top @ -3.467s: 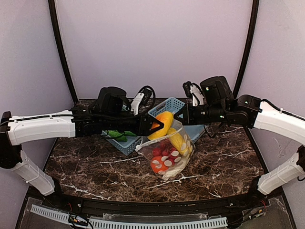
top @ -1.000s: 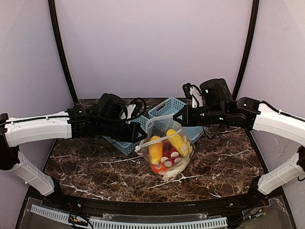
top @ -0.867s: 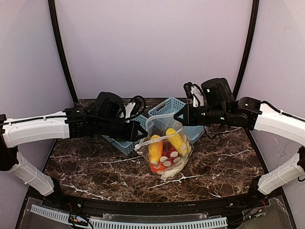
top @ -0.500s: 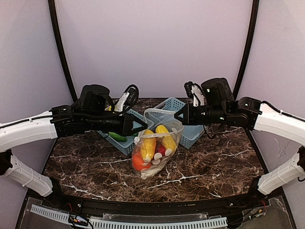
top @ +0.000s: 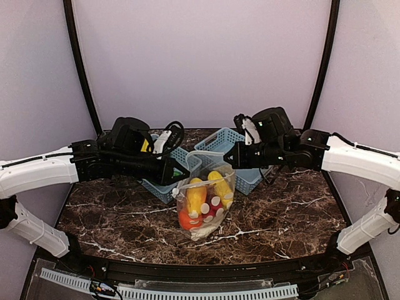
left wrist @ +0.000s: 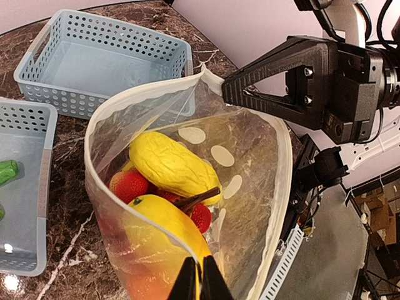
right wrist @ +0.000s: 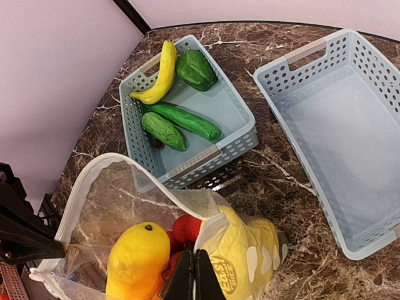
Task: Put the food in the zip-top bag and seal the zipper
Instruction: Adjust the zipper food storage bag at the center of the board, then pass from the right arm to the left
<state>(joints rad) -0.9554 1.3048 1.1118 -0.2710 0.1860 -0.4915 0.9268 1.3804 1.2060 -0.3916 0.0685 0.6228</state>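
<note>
The zip-top bag [top: 209, 203] hangs upright over the table's middle, mouth open, held by its rim between both grippers. My left gripper [top: 180, 177] is shut on the near rim [left wrist: 199, 276]. My right gripper [top: 229, 161] is shut on the opposite rim [right wrist: 195, 273]. Inside lies the food: a wrinkled yellow piece [left wrist: 170, 166], a yellow-orange fruit [left wrist: 164, 226] and red strawberries [left wrist: 129, 185]. The zipper [left wrist: 282, 187] runs unsealed around the mouth as a pale strip. Its slider tab shows.
Behind the bag stand two light-blue baskets. The left basket [right wrist: 145, 150] holds a banana [right wrist: 160, 75] and several green vegetables [right wrist: 185, 120]. The right basket [right wrist: 340, 134] holds nothing. Dark marbled tabletop [top: 294, 215] lies around them.
The bag has shifted left and toward the front with both grippers. My left gripper closed fully on the rim. The food inside resettled.
</note>
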